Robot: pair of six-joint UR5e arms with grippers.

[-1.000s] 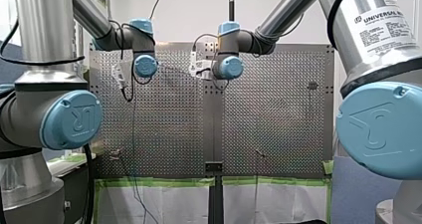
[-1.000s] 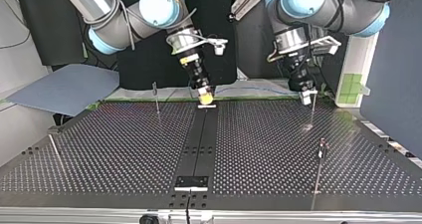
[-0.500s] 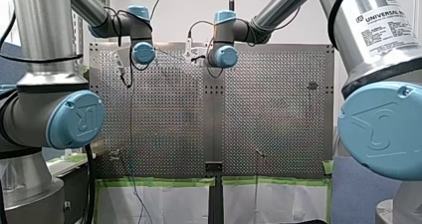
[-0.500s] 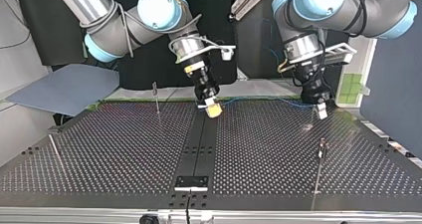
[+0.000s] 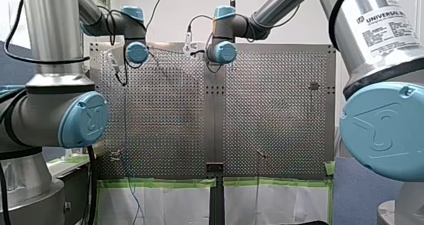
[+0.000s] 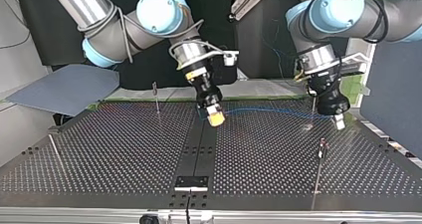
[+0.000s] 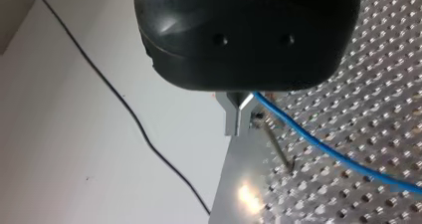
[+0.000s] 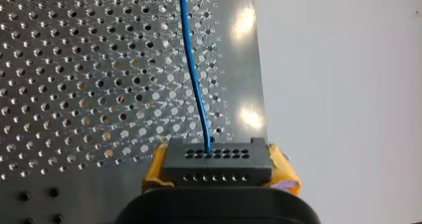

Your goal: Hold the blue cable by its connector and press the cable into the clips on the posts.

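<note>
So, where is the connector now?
In the right wrist view the connector sits between the yellow pads of my right pincer, the blue cable running ahead from it over the table.

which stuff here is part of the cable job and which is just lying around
Job: blue cable, connector in my right gripper, my left gripper, clip posts.
Lying about: grey-blue sheet, green tape.
</note>
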